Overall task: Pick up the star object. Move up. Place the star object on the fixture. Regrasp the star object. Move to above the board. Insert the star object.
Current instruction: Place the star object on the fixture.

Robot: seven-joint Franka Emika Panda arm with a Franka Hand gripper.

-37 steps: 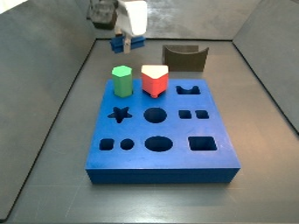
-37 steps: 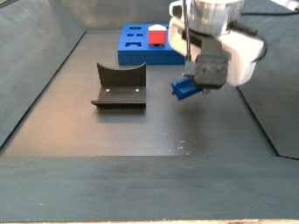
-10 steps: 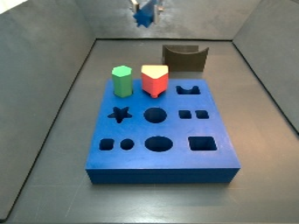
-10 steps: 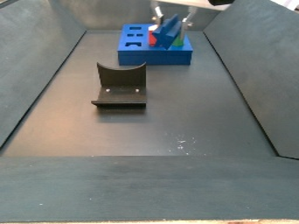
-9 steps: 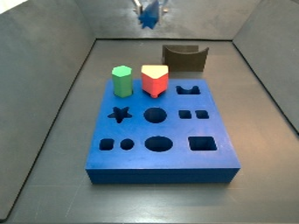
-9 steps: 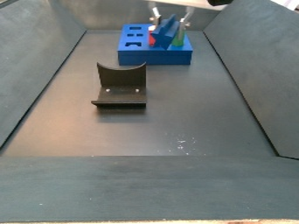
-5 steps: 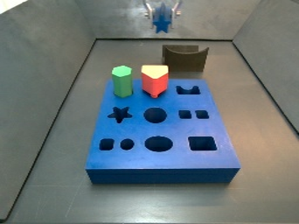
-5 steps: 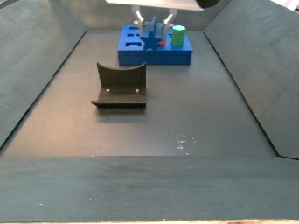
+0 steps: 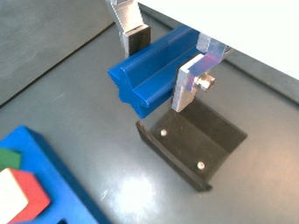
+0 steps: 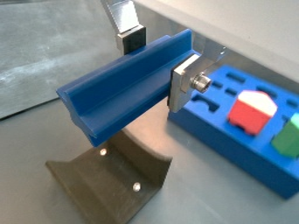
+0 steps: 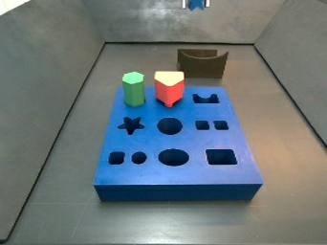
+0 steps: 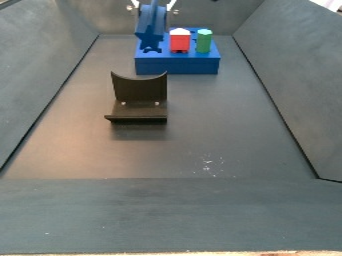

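Wrist views both had the gripper (image 9: pixel 162 59) pinching the star (image 9: pixel 149 72) crosswise between its silver fingers (image 9: pixel 191 80), held in the air with the fixture (image 9: pixel 193 147) on the floor right below it. Side view showed the star (image 12: pixel 151 19) hanging high near the top edge, above the fixture (image 12: pixel 136 98) and in front of the board (image 12: pixel 177 62). So I'd say pickup and move-up were done. Setting it in the fixture's notch, the regrasp, moving over the board and inserting were all left. The board's star hole (image 11: pixel 130 123) sat empty.
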